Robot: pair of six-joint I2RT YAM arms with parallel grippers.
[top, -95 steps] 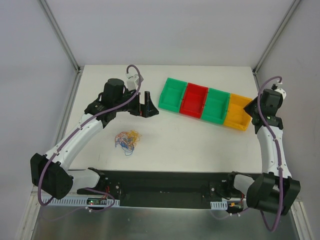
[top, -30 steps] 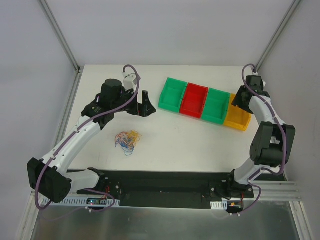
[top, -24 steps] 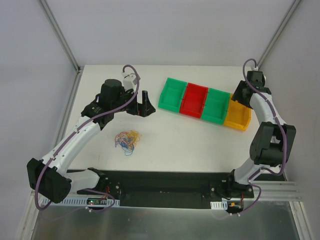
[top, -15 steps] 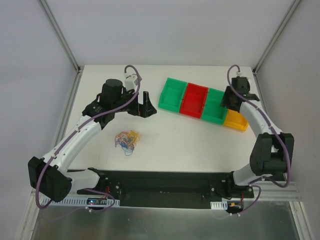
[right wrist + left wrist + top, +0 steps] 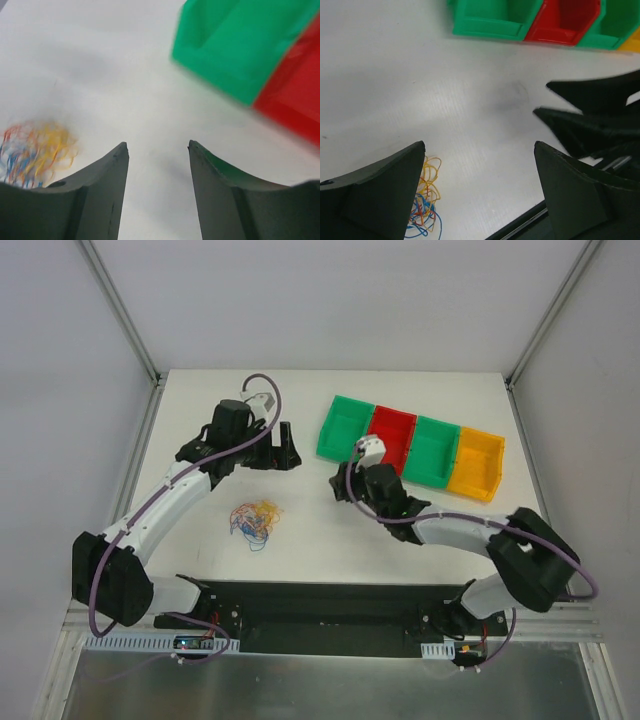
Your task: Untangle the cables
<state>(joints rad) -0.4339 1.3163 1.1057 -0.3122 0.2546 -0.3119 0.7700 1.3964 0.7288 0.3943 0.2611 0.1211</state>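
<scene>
On the white desk (image 5: 330, 530), left of centre: cables (image 5: 256, 519) tangled in one small knot. Left jaws spread, empty, beyond it; right jaws spread, empty, near green bin (image 5: 345, 430).

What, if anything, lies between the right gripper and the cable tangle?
Nothing visible. Only table surface separates the open right gripper from the cable tangle. The row of bins sits on the gripper's other side, off that path.

Cables (image 5: 35, 150) motion-blurred in right wrist view, strands inseparable. In left wrist view, left gripper (image 5: 480, 146) finger hides their left side.
</scene>
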